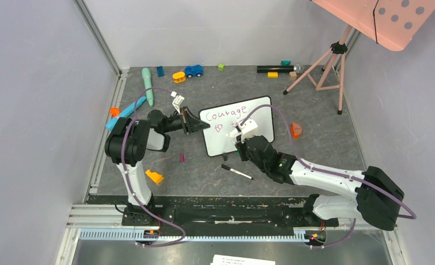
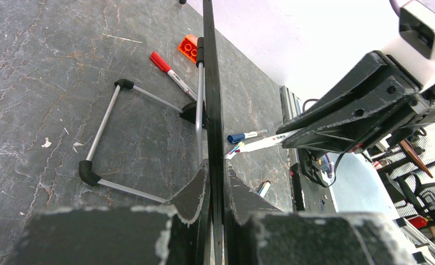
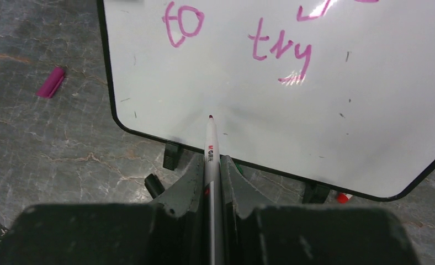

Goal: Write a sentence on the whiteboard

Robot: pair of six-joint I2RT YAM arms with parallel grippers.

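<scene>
Left pincer (image 1: 195,125) clamps whiteboard (image 1: 262,127) left edge, frame centre: steadies it. Right pincer (image 3: 211,168) grasps marker (image 3: 210,143), tip at blank patch below sentence (image 3: 279,49); next word probably goes there.

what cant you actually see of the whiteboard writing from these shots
Top view: second line of the sentence on the whiteboard, partly hidden by the right hand.
Right wrist view: first line cut off by the top edge.
Left wrist view: board edge-on, writing face unseen.
Whether the marker tip touches the board: cannot tell.
</scene>
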